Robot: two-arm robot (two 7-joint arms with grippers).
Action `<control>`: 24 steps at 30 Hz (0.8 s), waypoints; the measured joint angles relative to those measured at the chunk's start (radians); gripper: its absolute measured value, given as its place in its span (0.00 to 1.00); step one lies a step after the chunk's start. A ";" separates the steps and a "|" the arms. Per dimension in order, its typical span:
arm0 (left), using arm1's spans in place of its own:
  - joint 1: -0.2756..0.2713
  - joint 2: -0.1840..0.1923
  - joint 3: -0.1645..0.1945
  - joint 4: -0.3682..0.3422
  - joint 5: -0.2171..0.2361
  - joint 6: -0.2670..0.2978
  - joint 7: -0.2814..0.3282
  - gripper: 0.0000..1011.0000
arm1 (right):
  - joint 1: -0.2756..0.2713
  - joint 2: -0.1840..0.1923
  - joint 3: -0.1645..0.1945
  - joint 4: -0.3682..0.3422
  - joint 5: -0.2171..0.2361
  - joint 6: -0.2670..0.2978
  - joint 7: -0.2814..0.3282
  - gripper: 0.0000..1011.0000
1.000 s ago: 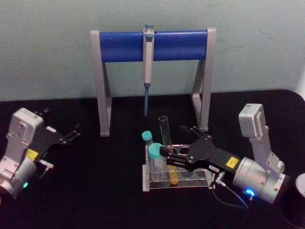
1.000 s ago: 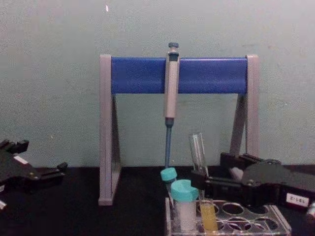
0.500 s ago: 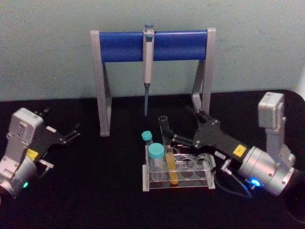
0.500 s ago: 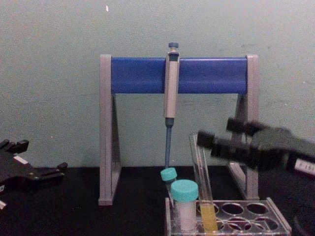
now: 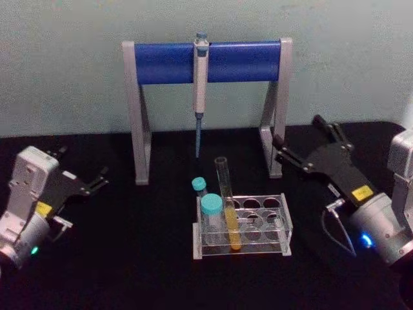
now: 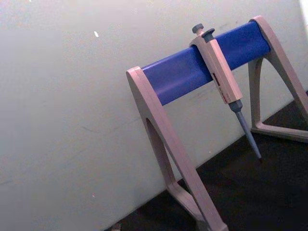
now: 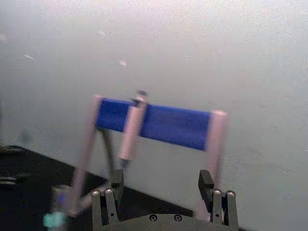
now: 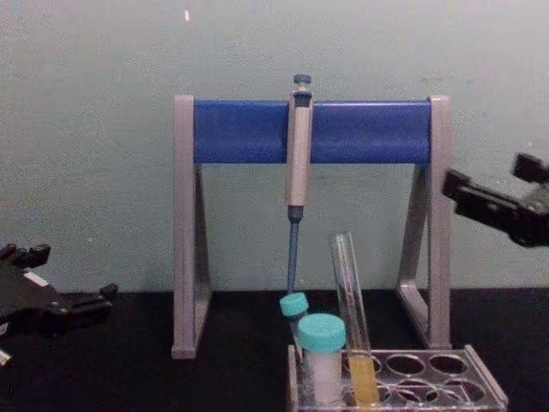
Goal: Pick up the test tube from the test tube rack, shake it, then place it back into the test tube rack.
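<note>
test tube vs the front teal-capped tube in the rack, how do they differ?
The test tube is tall, thin and uncapped; the front teal-capped tube is shorter, wider and capped. The test tube holds yellow-orange liquid low down and leans; the capped tube looks whitish and stands upright. Both sit in the test tube rack, side by side at its left end.

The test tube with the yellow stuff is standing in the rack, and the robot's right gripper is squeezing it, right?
Not quite. The test tube does stand in the test tube rack, but the right gripper isn't squeezing it. In the head view that gripper is open and off to the right of the rack, apart from the tube. The left gripper sits idle at the far left.
</note>
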 joint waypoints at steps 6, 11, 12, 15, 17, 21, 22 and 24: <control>0.000 0.000 0.000 0.000 0.000 0.000 0.000 0.99 | -0.040 -0.032 0.028 0.024 -0.077 0.044 -0.112 0.99; 0.000 0.000 0.000 0.000 0.000 0.000 0.000 0.99 | -0.059 -0.062 0.043 0.061 -0.099 0.095 -0.161 0.99; 0.000 0.000 0.000 0.000 0.000 0.000 0.000 0.99 | -0.061 -0.066 0.045 0.066 -0.102 0.101 -0.165 0.99; 0.000 0.000 0.000 0.000 0.000 0.000 0.000 0.99 | -0.065 -0.080 0.050 0.086 -0.111 0.121 -0.177 0.99; 0.000 0.000 0.000 0.000 0.000 0.000 0.000 0.99 | -0.067 -0.086 0.052 0.096 -0.114 0.130 -0.180 0.99; 0.000 0.000 0.000 0.000 0.000 0.000 0.000 0.99 | -0.067 -0.103 0.059 0.124 -0.123 0.151 -0.184 0.99; 0.000 0.000 0.000 0.000 0.000 0.000 0.000 0.99 | -0.068 -0.106 0.060 0.128 -0.125 0.154 -0.184 0.99; 0.000 0.000 0.000 0.000 0.000 0.000 0.000 0.99 | -0.067 -0.111 0.062 0.136 -0.128 0.160 -0.184 0.99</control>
